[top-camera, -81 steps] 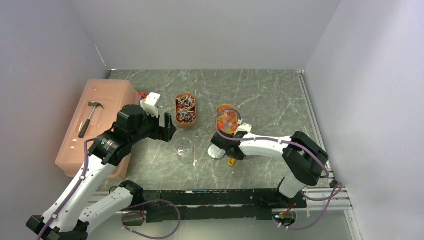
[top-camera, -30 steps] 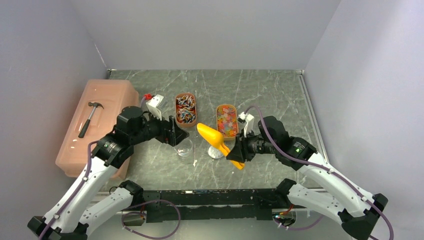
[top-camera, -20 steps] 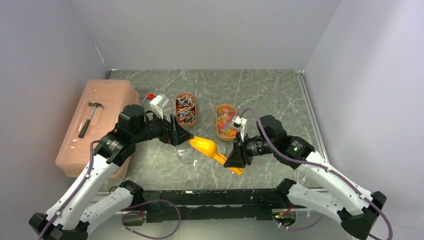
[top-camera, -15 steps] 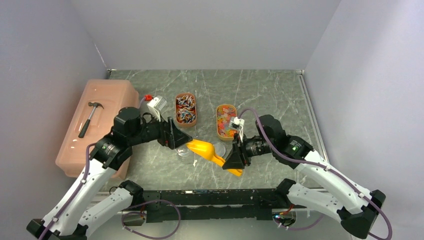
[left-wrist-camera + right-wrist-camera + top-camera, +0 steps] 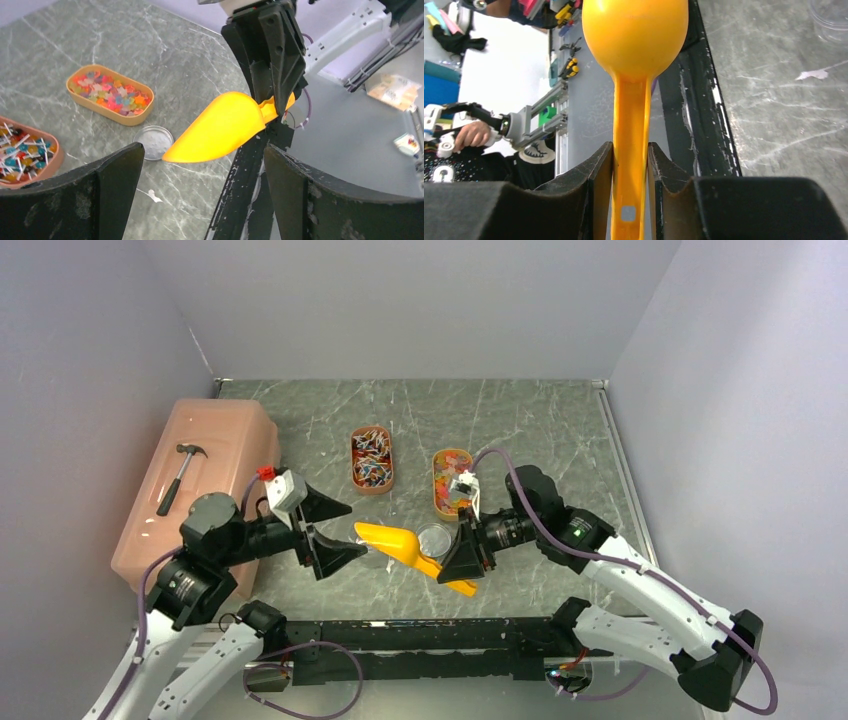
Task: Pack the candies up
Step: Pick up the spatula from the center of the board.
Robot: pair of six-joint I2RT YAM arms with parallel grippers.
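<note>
Yellow-orange plastic scoop (image 5: 392,541) hangs above the grey marble table (image 5: 520,420). Its handle is clamped between the fingers of the right gripper (image 5: 630,150), and its bowl points toward the left gripper (image 5: 355,530). The left gripper's jaws stand wide apart just beside the bowl and touch nothing. The candies (image 5: 372,455) lie farther back in two oval orange trays: wrapped red, blue and white ones fill the left tray (image 5: 372,490), and glossy orange, yellow, red and green ones (image 5: 111,93) fill the right tray (image 5: 434,485). A round clear lid (image 5: 436,537) lies flat near the right tray.

Bright even light, soft shadows, sharp overhead view, blurred near fingers
</note>
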